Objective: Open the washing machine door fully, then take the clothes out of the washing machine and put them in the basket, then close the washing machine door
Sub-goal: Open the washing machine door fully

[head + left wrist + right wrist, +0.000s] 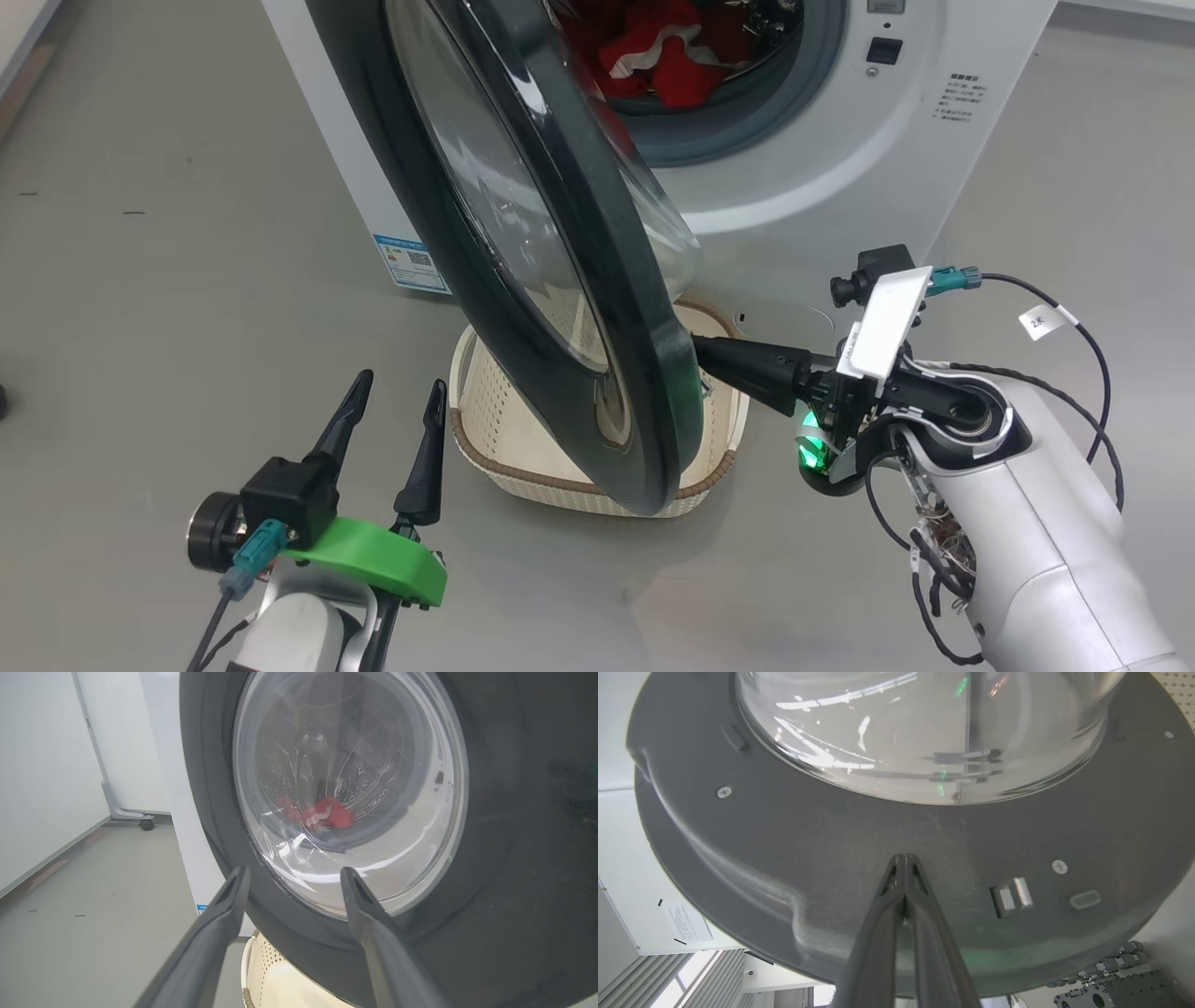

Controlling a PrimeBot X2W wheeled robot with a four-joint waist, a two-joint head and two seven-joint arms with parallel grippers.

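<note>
The washing machine (822,187) stands ahead with its door (607,233) swung partway out, black rim edge toward me. Red clothes (653,56) lie in the drum and show through the glass (322,812). The cream basket (485,411) sits on the floor under the door. My right gripper (700,347) is shut and empty, its joined tips (903,856) pressed against the dark inner face of the door (831,858) below the glass bowl. My left gripper (397,383) is open at the lower left, its fingers (233,891) spread just in front of the door's outer face (514,812).
Grey floor spreads to the left and right of the machine. A blue label (411,263) marks the machine's lower left corner. A wheeled stand foot (135,816) and a white wall lie off to the left. The door latch (1011,898) sits right of my right fingers.
</note>
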